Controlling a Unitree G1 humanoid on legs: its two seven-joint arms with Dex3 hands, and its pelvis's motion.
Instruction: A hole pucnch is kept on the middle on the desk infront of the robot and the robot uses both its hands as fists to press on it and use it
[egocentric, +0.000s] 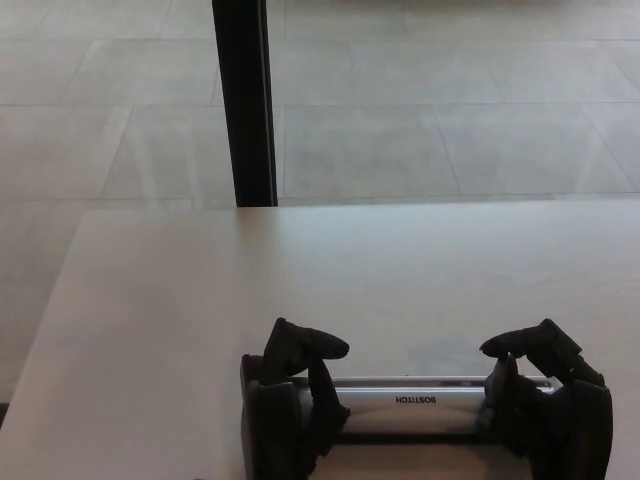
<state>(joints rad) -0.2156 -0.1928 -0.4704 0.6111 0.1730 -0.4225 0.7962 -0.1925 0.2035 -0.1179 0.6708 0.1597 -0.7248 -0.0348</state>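
At the near edge of the desk (200, 290), at six o'clock, lies the hole punch (415, 400), a long silver bar set crosswise with small dark lettering along its middle. The left hand (290, 405) rests on its left end, at about seven o'clock, with its fingers (318, 345) curled into a fist over the bar and the thumb folded in beneath them. The right hand (545, 405) sits on the right end, at about five o'clock, likewise balled up, its bent fingers hooked over the top of the bar. Both fists touch the punch and neither wraps around it as a grasp would; they sit on top of it. The lower parts of both hands run off the bottom of the picture.

Past the punch, toward twelve o'clock, the pale desk top stretches back to its far edge, with its left edge slanting in from eight o'clock. Beyond the desk, at eleven o'clock, a black post (245, 100) stands upright, its foot meeting the far edge. Behind it lies a floor (450, 100) of large light tiles.
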